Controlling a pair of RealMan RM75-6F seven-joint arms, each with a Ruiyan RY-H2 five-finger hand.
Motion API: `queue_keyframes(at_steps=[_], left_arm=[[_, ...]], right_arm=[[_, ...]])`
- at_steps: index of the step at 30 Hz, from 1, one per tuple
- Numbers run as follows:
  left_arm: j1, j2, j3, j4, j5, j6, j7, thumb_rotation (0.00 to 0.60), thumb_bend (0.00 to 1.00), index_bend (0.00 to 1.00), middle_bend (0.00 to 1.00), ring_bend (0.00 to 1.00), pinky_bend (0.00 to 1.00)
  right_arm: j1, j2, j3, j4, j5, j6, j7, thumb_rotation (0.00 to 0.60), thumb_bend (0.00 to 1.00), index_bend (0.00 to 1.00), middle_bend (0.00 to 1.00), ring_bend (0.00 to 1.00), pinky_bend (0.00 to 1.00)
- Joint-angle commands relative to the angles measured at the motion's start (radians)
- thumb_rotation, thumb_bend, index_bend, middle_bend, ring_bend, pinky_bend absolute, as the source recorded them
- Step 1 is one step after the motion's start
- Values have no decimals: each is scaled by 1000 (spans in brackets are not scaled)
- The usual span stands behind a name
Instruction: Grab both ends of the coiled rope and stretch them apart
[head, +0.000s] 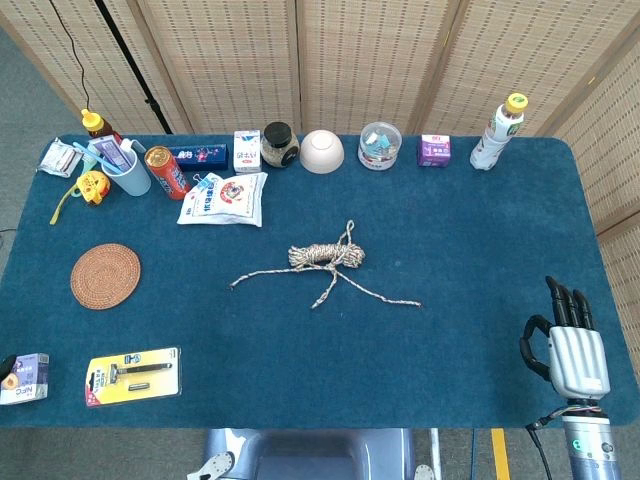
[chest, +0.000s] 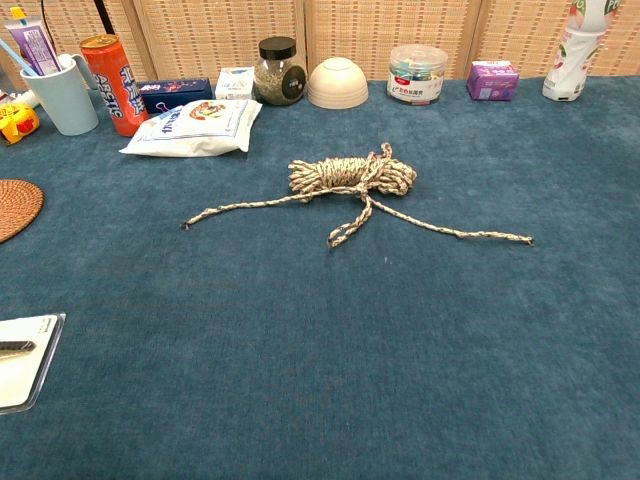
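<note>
A coiled beige rope (head: 327, 256) (chest: 350, 176) lies at the middle of the blue table. One loose end trails out to the left (head: 234, 285) (chest: 187, 224), the other to the right (head: 415, 303) (chest: 526, 239). My right hand (head: 570, 340) hovers over the table's front right corner, far from the rope, fingers extended and apart, holding nothing. It shows only in the head view. Only a fingertip of my left hand appears, at the head view's left edge.
Along the far edge stand a bottle (head: 497, 132), purple carton (head: 434, 150), plastic tub (head: 380, 145), white bowl (head: 322, 151), jar (head: 280, 145), snack bag (head: 224, 198), red can (head: 166, 171) and cup (head: 122, 168). A woven coaster (head: 105, 275) and razor pack (head: 133, 376) lie at left.
</note>
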Motion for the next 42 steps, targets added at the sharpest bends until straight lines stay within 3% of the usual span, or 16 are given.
queue_keyframes(at_steps=[1,16,21,35,42], left_arm=[[-3,0,-1,-4,1,-6,5,549,228,69,0,0,0],[-20,29,-16,-39,14,-10,17,548,227,69,0,0,0],[-29,42,-19,-50,19,-19,14,548,227,69,0,0,0],[-76,70,-49,-64,6,-62,23,547,227,63,0,0,0],[-87,79,-55,-70,0,-70,27,548,228,61,0,0,0]], right_arm=[[0,-1,2,5,4,-5,5,600,448,135,0,0,0],[22,1,11,-4,-33,-26,29,600,448,137,0,0,0],[49,0,14,-18,-53,-57,30,600,448,192,0,0,0],[203,-105,67,-29,-50,-217,-16,600,450,379,71,0,0],[283,-183,103,-6,9,-301,-55,600,450,382,0,0,0]])
